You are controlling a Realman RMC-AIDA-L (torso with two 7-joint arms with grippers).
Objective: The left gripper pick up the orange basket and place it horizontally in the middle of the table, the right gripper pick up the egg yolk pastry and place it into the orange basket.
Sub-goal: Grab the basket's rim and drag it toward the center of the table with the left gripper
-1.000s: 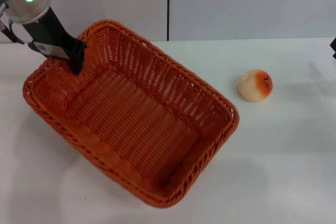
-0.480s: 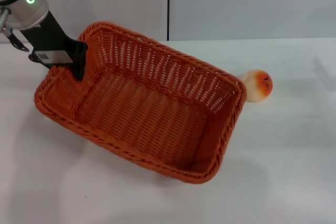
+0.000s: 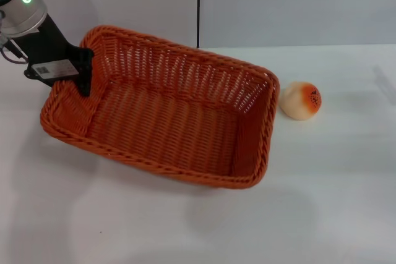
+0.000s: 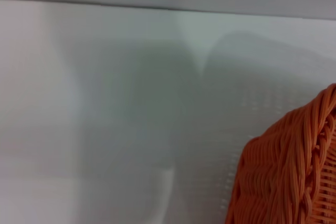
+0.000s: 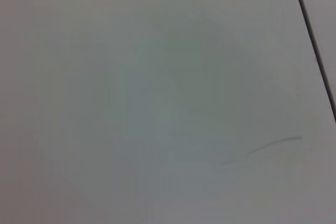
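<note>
The left gripper [image 3: 83, 77] pinches the far-left rim of the orange basket [image 3: 167, 112], which sits slightly skewed mid-table [image 3: 322, 183], with the egg yolk pastry [image 3: 300, 100] just beside its right end, apart.

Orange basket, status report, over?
Left gripper clamped on orange basket rim. Basket tilted, not horizontal. Egg yolk pastry beside it, on table. Right gripper out of view.
</note>
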